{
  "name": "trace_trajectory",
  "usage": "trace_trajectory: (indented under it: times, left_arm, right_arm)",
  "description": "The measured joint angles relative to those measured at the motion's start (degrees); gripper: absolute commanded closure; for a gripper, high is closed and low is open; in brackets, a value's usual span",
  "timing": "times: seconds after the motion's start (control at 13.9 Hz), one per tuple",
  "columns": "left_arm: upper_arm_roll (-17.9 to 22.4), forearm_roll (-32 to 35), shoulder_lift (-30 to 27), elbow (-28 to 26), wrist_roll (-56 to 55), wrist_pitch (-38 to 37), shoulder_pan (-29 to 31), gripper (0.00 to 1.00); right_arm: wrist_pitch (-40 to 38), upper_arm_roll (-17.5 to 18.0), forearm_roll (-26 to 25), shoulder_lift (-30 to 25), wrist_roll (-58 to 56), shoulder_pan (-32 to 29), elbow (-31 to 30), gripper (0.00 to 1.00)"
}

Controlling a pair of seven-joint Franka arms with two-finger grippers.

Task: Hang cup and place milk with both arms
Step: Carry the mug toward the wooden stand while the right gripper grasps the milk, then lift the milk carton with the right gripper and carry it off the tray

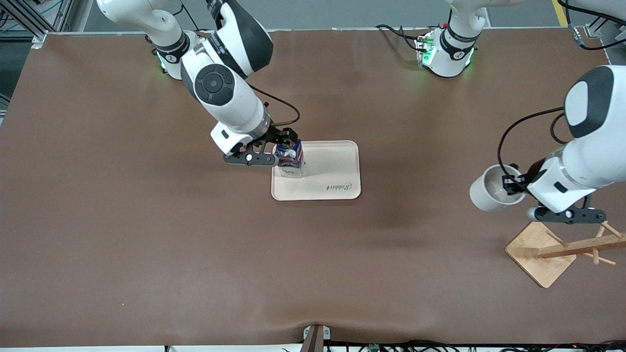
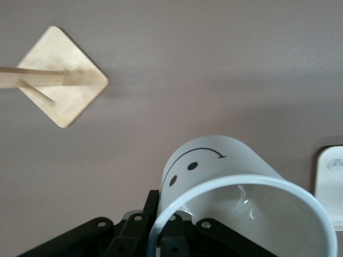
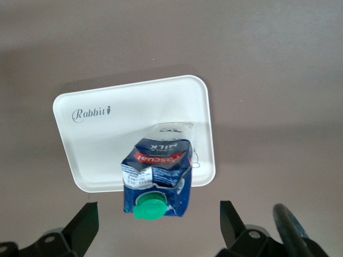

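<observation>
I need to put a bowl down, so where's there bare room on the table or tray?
The tray is bare on the half toward the left arm's end; the milk carton stands on its other half, with the open right gripper still above it. Brown table lies open between the tray and the wooden rack. It is crowded at the rack, where the left gripper holds the cup.

Cup (image 2: 241,209): glossy smooth glazed white. Milk (image 3: 156,176): printed paper carton, green plastic cap; tray (image 1: 337,166): smooth matt cream plastic. Rack (image 1: 547,252): bare pale wood; table (image 1: 146,234): matt brown.
</observation>
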Motion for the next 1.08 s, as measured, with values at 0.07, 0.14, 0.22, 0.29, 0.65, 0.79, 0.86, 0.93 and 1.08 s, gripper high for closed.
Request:
trace_trajectory:
  times: [0.07, 0.14, 0.22, 0.29, 0.65, 0.79, 0.86, 0.93, 1.08]
  left_arm:
    - [0.7, 0.8, 0.3, 0.7, 0.6, 1.0, 0.2, 1.0]
    - [1.7, 1.2, 0.7, 1.7, 1.4, 2.2, 0.3, 1.0]
    - [2.6, 1.3, 1.2, 2.5, 2.7, 3.4, 0.4, 1.0]
    - [3.5, 1.3, 1.6, 3.1, 3.8, 4.5, 0.4, 1.0]
    - [7.2, 1.3, 4.5, 5.5, 11.6, 7.5, 1.4, 1.0]
    - [7.2, 1.3, 5.3, 5.9, 12.8, 8.2, 2.3, 1.0]
    - [7.2, 1.3, 5.5, 5.9, 13.0, 9.0, 2.2, 1.0]
    - [7.2, 1.3, 5.5, 5.9, 13.8, 10.0, 2.1, 1.0]
    - [7.2, 1.3, 5.5, 6.1, 16.1, 12.0, 1.9, 1.0]
  right_arm:
    - [0.9, 0.0, -0.4, 0.7, 0.6, 0.6, 0.0, 0.0]
    - [1.7, 0.0, -1.3, 1.4, 1.6, 1.4, 0.0, 0.0]
    - [2.0, 0.0, -2.4, 2.1, 2.4, 2.0, 0.0, 0.0]
    - [2.1, 0.0, -3.3, 2.7, 2.9, 2.6, 0.0, 0.0]
    - [2.8, -0.1, -4.3, 4.4, 3.8, 3.5, -0.2, 0.0]
    - [4.1, -0.1, -4.3, 5.5, 4.6, 4.1, -0.3, 0.0]
    - [4.3, -0.1, -4.3, 5.9, 4.7, 4.3, -0.3, 0.0]
    - [4.4, -0.1, -4.5, 6.3, 4.8, 4.4, -0.3, 0.0]
    - [4.5, -0.1, -5.6, 6.8, 4.9, 4.4, -0.5, 0.0]
